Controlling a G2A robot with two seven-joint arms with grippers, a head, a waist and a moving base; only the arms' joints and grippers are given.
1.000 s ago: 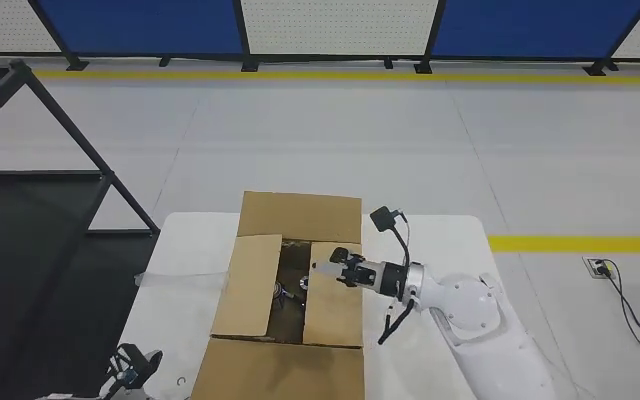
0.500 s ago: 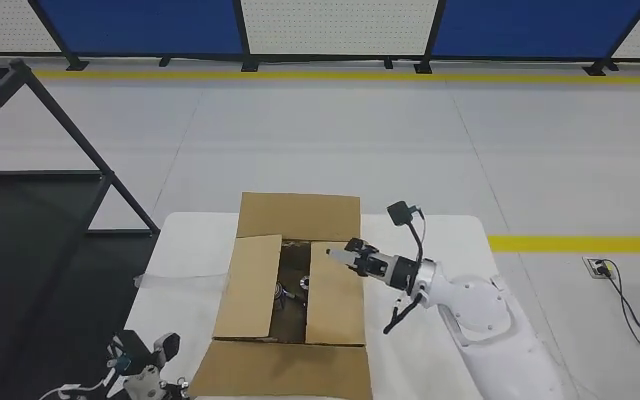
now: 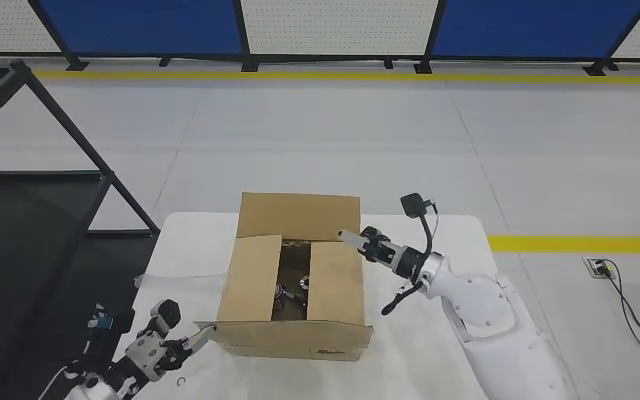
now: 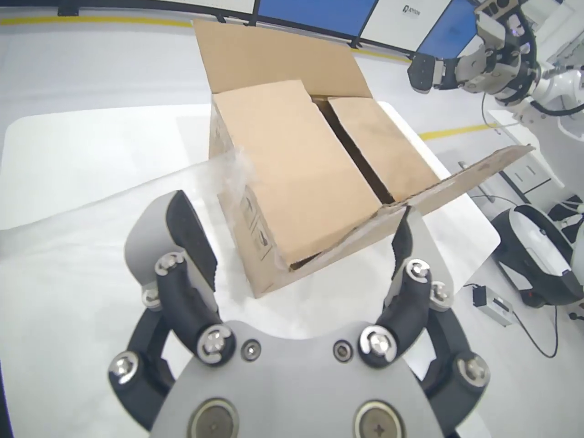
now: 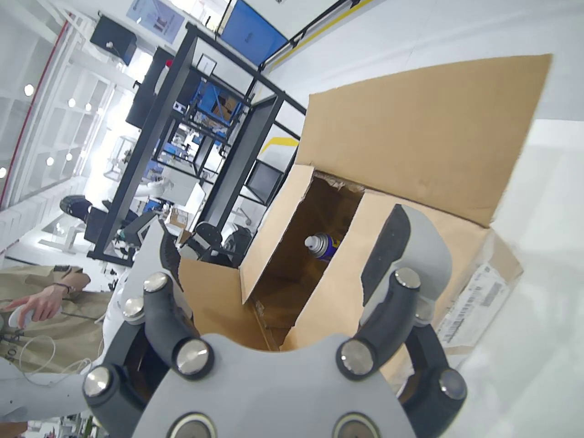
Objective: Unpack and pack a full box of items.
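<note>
A brown cardboard box (image 3: 335, 285) stands mid-table, its two side flaps folded in with a gap between them. The far flap (image 3: 300, 215) stands up. The near flap (image 4: 461, 182) is raised, and its edge touches one fingertip (image 4: 407, 234) of my left gripper (image 4: 296, 237). That gripper is open at the box's near left corner, seen from above as left gripper (image 3: 190, 342). My right gripper (image 3: 350, 238) hovers open by the box's far right corner, right gripper (image 5: 283, 248). A blue spray can (image 5: 321, 246) lies inside the gap.
A clear plastic sheet (image 3: 175, 282) lies on the white table (image 3: 440, 340) left of the box. A black metal frame (image 3: 70, 150) stands off the table's left side. Bare tabletop lies right of the box.
The near flap rose from lying flat outward to standing up. My left gripper came up to the box's near left corner. My right gripper drew back from over the right flap toward the far right corner.
</note>
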